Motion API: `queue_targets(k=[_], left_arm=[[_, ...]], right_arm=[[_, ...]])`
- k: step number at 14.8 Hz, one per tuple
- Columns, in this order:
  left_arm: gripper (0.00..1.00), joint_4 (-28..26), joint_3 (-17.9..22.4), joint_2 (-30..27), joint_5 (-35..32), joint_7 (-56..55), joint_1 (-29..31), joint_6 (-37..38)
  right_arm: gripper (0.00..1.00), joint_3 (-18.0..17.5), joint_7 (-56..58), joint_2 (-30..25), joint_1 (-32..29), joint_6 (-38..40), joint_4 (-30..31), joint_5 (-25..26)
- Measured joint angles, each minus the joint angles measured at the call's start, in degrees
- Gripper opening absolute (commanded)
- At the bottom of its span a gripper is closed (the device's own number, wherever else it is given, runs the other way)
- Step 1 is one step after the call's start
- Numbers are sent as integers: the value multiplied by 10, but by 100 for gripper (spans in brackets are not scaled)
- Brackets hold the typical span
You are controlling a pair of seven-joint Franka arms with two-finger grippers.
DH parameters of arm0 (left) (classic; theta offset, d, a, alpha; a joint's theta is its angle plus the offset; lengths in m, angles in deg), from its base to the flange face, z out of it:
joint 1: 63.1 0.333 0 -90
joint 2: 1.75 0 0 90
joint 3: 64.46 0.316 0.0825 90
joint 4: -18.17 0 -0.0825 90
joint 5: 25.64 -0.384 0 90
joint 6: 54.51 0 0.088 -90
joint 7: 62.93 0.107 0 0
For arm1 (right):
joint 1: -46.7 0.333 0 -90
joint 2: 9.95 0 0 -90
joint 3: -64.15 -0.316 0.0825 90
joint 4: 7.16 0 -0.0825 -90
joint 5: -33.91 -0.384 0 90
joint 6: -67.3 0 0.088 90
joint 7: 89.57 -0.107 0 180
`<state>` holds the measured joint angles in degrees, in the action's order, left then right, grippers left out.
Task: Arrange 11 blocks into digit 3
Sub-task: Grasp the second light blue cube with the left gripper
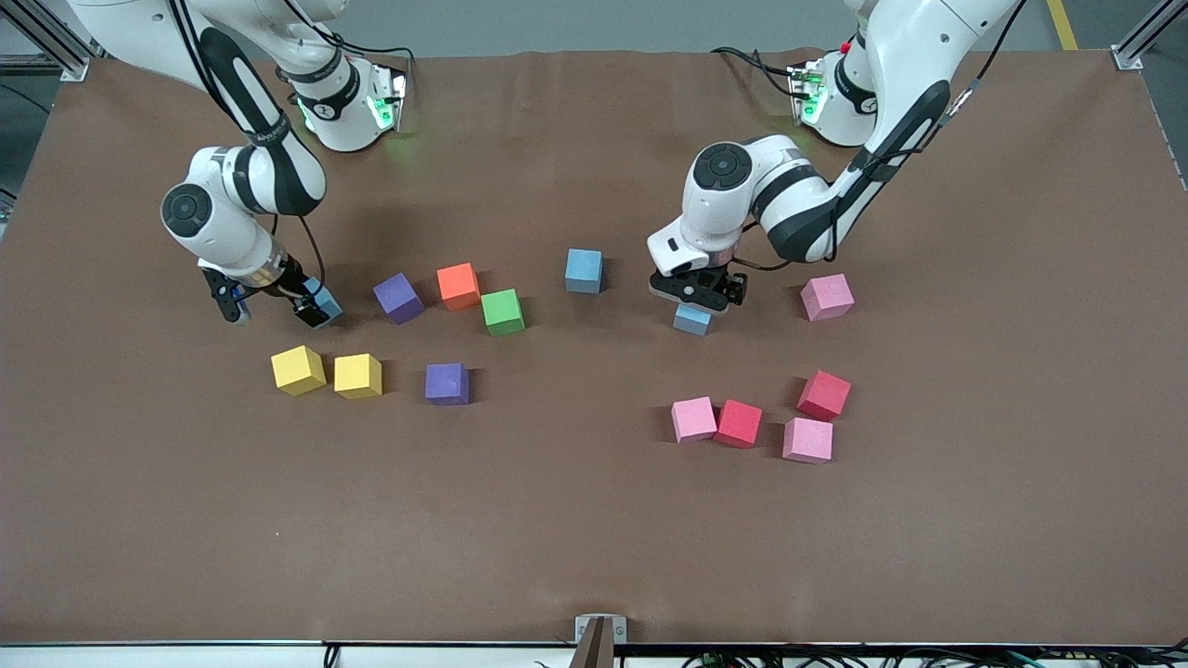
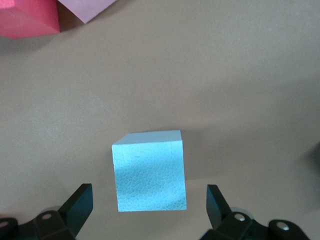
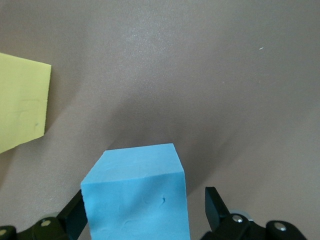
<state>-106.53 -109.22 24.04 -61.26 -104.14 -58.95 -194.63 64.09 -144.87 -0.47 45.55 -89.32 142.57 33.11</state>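
Blue blocks [image 1: 584, 270] number three, yellow cubes [image 1: 298, 369] two.

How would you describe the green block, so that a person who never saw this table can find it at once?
Start from the right arm's half of the brown table, where a loose row of blocks lies. The green block sits there, touching the corner of the orange block and slightly nearer the front camera than it. It is the only green cube on the table.
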Motion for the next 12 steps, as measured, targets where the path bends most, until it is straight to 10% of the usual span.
queue_targets(k=[9, 12], left_arm=[[98, 15, 15, 41, -20, 0, 4, -8], [79, 21, 17, 55, -29, -9, 4, -9]], right_arm=[[100, 0, 0, 0, 0, 0, 0, 0], [100, 1, 0, 0, 0, 0, 0, 0]])
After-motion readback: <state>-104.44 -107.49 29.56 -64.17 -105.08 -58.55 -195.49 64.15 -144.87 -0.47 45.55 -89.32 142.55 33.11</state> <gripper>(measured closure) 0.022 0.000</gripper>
